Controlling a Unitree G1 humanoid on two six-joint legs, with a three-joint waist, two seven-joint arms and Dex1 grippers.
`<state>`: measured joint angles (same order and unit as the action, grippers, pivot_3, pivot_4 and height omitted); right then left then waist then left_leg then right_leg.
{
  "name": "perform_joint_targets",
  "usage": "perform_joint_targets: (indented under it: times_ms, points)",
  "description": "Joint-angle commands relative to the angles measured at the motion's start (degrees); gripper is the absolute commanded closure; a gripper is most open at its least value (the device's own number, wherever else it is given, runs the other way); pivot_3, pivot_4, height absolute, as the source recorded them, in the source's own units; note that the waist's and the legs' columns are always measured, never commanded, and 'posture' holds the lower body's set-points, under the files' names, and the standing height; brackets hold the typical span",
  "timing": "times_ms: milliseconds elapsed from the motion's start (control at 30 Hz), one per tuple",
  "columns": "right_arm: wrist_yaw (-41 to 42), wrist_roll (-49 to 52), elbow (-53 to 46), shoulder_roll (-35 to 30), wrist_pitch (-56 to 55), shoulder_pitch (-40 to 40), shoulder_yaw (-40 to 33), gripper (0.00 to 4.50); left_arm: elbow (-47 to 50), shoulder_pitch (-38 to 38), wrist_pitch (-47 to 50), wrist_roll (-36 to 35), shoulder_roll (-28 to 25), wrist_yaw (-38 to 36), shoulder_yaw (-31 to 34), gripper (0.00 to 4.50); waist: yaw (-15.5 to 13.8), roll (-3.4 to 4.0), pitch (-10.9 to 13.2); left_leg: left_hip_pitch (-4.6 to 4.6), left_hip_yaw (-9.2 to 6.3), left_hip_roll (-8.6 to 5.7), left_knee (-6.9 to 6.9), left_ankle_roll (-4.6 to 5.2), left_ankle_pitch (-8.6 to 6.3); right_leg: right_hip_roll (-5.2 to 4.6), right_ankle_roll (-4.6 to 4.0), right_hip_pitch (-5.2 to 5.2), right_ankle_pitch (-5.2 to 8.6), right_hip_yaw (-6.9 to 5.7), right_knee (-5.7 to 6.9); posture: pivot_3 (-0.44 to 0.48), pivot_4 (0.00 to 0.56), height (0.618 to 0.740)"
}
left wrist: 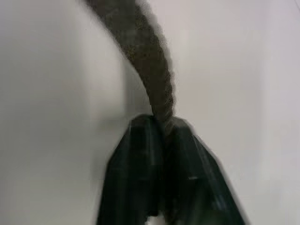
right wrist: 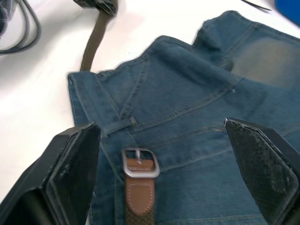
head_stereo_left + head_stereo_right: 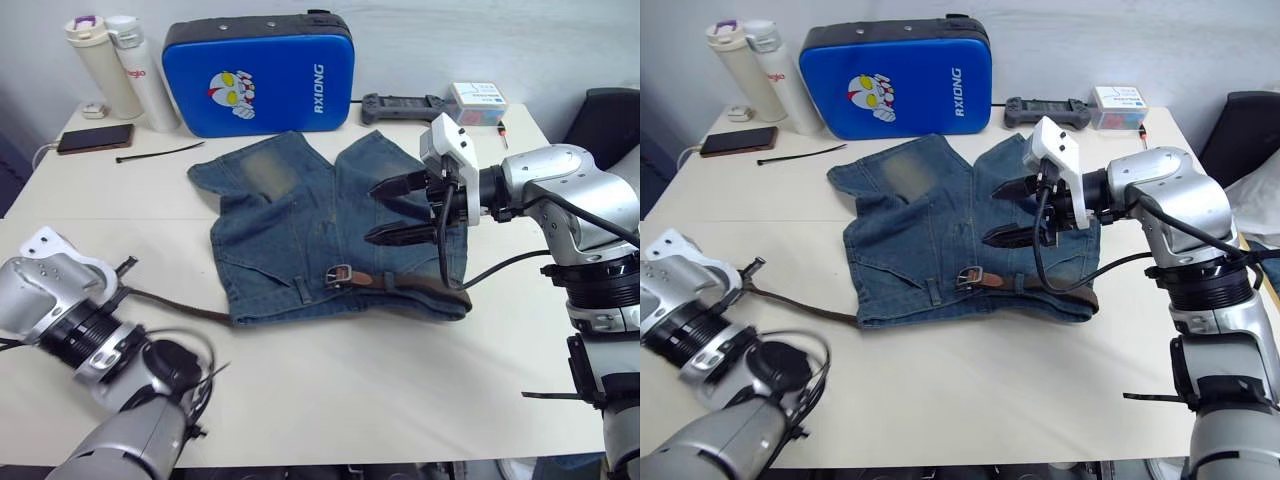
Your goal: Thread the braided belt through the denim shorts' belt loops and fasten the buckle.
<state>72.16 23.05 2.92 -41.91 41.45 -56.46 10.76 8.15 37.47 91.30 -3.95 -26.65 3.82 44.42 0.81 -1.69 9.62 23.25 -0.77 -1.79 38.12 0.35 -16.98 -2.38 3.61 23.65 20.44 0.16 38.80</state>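
Your left tool (image 1: 161, 129) is clamped on the dark-brown braided belt (image 3: 175, 305) end out on the white worktop (image 3: 350, 390). Right tool (image 2: 159, 164) hangs wide open, holding nothing, over the faded blue denim shorts (image 3: 290, 230), silver rectangular buckle (image 2: 139, 163) at the waistband.

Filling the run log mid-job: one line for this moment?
left claw shut on dark-brown braided belt | right claw open over faded blue denim shorts | silver buckle unfastened
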Motion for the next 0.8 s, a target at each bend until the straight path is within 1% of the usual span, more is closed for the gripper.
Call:
perform_joint_targets:
  times_ms: [33, 67, 100, 133, 233, 300, 467, 567, 633, 667, 733, 800]
  points:
    - [-1.23, -1.11, 1.41, 0.08, -2.3, -1.55, -1.86, 0.0, 10.68, -14.03, -10.85, -7.86, -11.81, -17.81, -14.31, 4.41, 0.82, 0.06, 0.03, -0.01, -0.02, 0.0, -0.04, -0.01, 0.0, -0.02, -0.01, 0.0, 0.0, 0.0, -0.01, 0.0, 0.15, 0.74]
    - [-1.27, -1.17, 1.81, 0.29, -2.5, -1.71, -1.89, 0.0, 12.46, -18.37, -15.53, -8.22, -14.99, -21.51, -16.39, 4.41, 0.84, 0.08, 0.04, -0.03, -0.03, 0.0, -0.07, -0.01, 0.0, -0.02, -0.05, -0.01, 0.03, -0.01, -0.07, 0.0, 0.15, 0.74]
    - [-1.25, -1.21, 2.09, 0.41, -2.65, -1.8, -1.91, 0.0, 13.32, -21.27, -18.72, -8.45, -17.19, -23.65, -17.65, 4.41, 0.76, 0.14, 0.07, -0.03, -0.02, 0.01, -0.1, -0.01, 0.01, -0.02, -0.08, -0.03, 0.04, 0.01, -0.17, 0.0, 0.15, 0.74]
    - [-1.16, -1.23, 2.28, 0.48, -2.82, -1.81, -1.91, 0.0, 14.23, -24.4, -23.87, -8.8, -18.6, -26.51, -17.88, 4.41, 0.73, 0.19, 0.09, -0.04, -0.03, 0.01, -0.1, -0.01, 0.01, -0.05, -0.11, -0.05, 0.05, 0.0, -0.35, 0.0, 0.15, 0.74]
    - [-0.8, -1.39, 2.46, 0.61, -3.31, -1.46, -1.75, 0.0, 15.54, -30.66, -38.15, -8.93, -20.62, -32.78, -17.77, 4.41, 0.61, 0.26, 0.13, -0.08, -0.05, 0.01, -0.12, 0.02, 0.02, -0.07, -0.14, -0.12, 0.06, -0.02, -0.51, 0.0, 0.15, 0.74]
    - [-0.75, -1.34, 2.16, 0.76, -3.16, -1.03, -1.46, 0.0, 15.64, -31.96, -45.68, -9.05, -20.62, -35.26, -18.67, 4.41, 0.44, 0.27, 0.14, -0.07, -0.06, 0.01, -0.12, 0.06, 0.0, -0.08, -0.14, -0.14, 0.06, -0.04, -0.56, 0.0, 0.15, 0.74]
    - [-1.61, 0.91, -0.91, 1.71, 1.01, 0.14, -1.71, 0.0, 15.59, -27.28, -55.19, -10.92, -18.01, -37.09, -22.24, 4.41, -0.16, 0.27, 0.14, -0.06, -0.05, 0.01, -0.12, 0.17, -0.05, -0.11, -0.14, -0.17, 0.05, -0.04, -0.61, 0.0, 0.15, 0.74]
    - [-4.07, 1.41, -6.0, 2.38, 2.6, 2.96, -1.93, 0.0, 16.24, -25.42, -60.83, -8.04, -21.7, -41.75, -29.71, 4.41, -0.59, 0.27, 0.14, -0.05, -0.04, 0.01, -0.12, 0.19, -0.06, -0.1, -0.14, -0.16, 0.05, -0.05, -0.58, 0.0, 0.15, 0.74]
    - [-7.38, -5.69, -7.33, 2.45, -7.16, 4.73, 0.78, 0.0, 16.91, -20.75, -58.71, -8.7, -24.35, -44.69, -34.24, 4.41, -0.58, 0.33, 0.17, -0.04, 0.0, 0.0, -0.12, 0.21, -0.06, -0.1, -0.13, -0.16, 0.05, -0.01, -0.5, 0.0, 0.15, 0.74]
    - [-8.37, -7.78, -8.23, 2.65, -10.55, 5.54, 1.64, 0.0, 16.66, -18.69, -59.36, -7.7, -25.92, -46.1, -36.6, 4.41, -0.61, 0.32, 0.17, -0.02, 0.01, 0.0, -0.1, 0.22, -0.06, -0.1, -0.12, -0.14, 0.04, -0.01, -0.47, 0.0, 0.15, 0.74]
    - [-9.04, -9.1, -10.46, 3.11, -13.37, 6.7, 2.34, 0.0, 15.39, -15.67, -61.36, -5.26, -27.92, -47.81, -40.47, 4.41, -0.57, 0.34, 0.18, -0.02, 0.0, 0.0, -0.07, 0.22, -0.06, -0.08, -0.12, -0.14, 0.04, -0.01, -0.5, 0.0, 0.15, 0.74]
    - [-11.16, -11.48, -11.68, 4.33, -17.37, 6.86, 2.83, 0.0, 13.31, -13.26, -63.84, -3.58, -28.02, -48.78, -43.74, 4.41, -0.32, 0.43, 0.19, -0.02, 0.03, 0.0, -0.08, 0.22, -0.06, -0.06, -0.12, -0.12, 0.04, 0.02, -0.42, 0.0, 0.15, 0.74]
